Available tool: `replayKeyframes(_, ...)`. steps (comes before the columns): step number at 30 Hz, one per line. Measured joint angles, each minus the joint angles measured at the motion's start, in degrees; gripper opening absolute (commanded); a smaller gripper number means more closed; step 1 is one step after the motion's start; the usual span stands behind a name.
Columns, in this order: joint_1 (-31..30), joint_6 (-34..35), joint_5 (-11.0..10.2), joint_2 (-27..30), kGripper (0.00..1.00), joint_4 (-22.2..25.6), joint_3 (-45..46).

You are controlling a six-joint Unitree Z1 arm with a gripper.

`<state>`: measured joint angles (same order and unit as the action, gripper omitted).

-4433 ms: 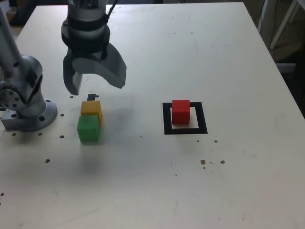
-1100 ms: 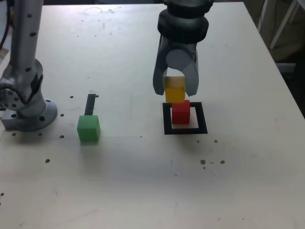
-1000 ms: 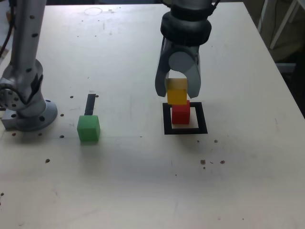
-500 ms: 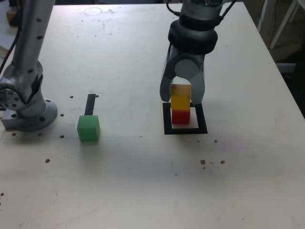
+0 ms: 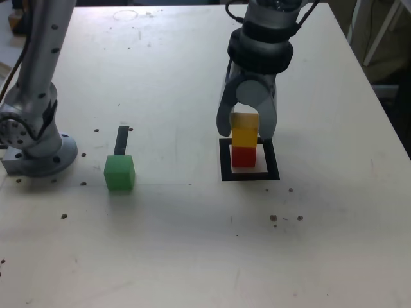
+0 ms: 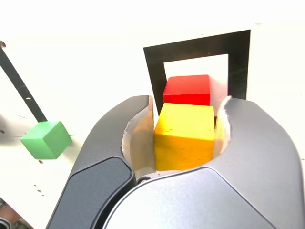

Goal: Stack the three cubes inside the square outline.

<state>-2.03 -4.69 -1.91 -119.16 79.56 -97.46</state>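
the lower part of the red cube (image 6: pixel 187 89) is occluded in the wrist view by the yellow cube (image 6: pixel 185 136). the near side of the square outline (image 6: pixel 238 62) is obscured there. the exterior view crops the arm (image 5: pixel 266 32) at its top edge.

From the middle of the exterior view, a pale table (image 5: pixel 173 256) spreads in every direction. A black strip (image 5: pixel 121 141) lies flat on it at nine o'clock. Dark specks (image 5: pixel 273 218) dot the surface between four and five o'clock, with another mark (image 5: pixel 64 216) at eight. A faint ring (image 5: pixel 125 15) shows at eleven. Beyond the edge, at two, slants a pale bar (image 5: pixel 383 33), perhaps a furniture leg; the shadows there are murky.
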Motion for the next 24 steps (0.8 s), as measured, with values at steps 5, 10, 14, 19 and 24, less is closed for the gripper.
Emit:
replayKeyframes(5, 0.49, -0.13, -0.11, -0.06, 0.99, 0.0, 0.93)
replayKeyframes(10, 0.67, -0.13, -0.15, -0.04, 0.99, 0.04, 1.28)
replayKeyframes(14, 0.67, -0.13, -0.72, 0.5, 0.99, 0.06, 1.28)
replayKeyframes(19, 0.67, -0.13, -2.19, 4.85, 0.99, 0.54, 2.03)
replayKeyframes(24, 0.67, 0.62, -3.15, 10.07, 0.99, 0.74, 6.12)
